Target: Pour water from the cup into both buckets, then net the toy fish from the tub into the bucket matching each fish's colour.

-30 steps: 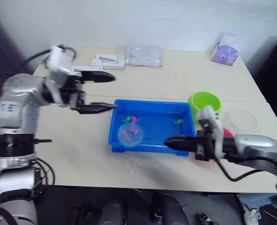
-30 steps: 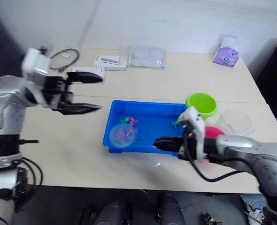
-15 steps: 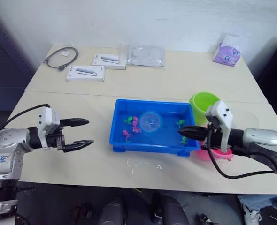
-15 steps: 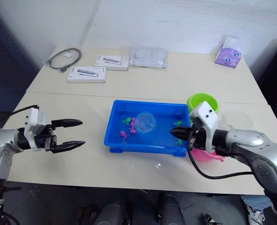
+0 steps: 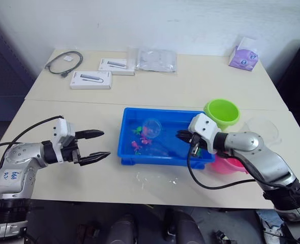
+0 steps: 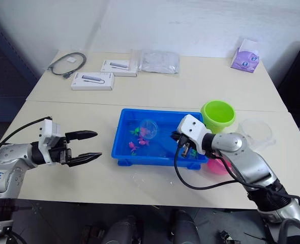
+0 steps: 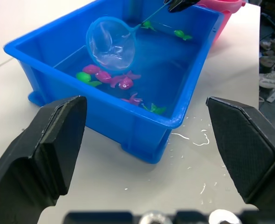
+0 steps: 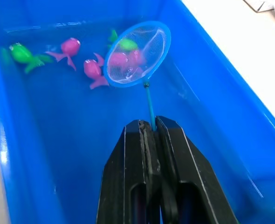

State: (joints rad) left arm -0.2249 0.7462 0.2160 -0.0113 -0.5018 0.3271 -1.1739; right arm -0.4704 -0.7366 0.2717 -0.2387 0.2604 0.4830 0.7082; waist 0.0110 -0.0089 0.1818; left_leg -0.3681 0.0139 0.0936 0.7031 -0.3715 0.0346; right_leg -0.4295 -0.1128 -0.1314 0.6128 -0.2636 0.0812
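Fingers [image 8: 172,154] of the right gripper [image 8: 150,125] clamped on the net's thin stick, seen from the right wrist, with the net [image 8: 137,55] held over the pink and green fish [image 8: 93,70] in the blue tub [image 8: 25,196]. Left gripper [image 7: 142,140] spread wide and empty in the left wrist view, facing the tub's near wall above the wet surface [image 7: 212,182]. From the head views, green bucket [image 5: 222,112] just beyond the tub's right end, pink bucket [image 5: 229,163] beside it, clear cup [image 5: 263,129] further right.
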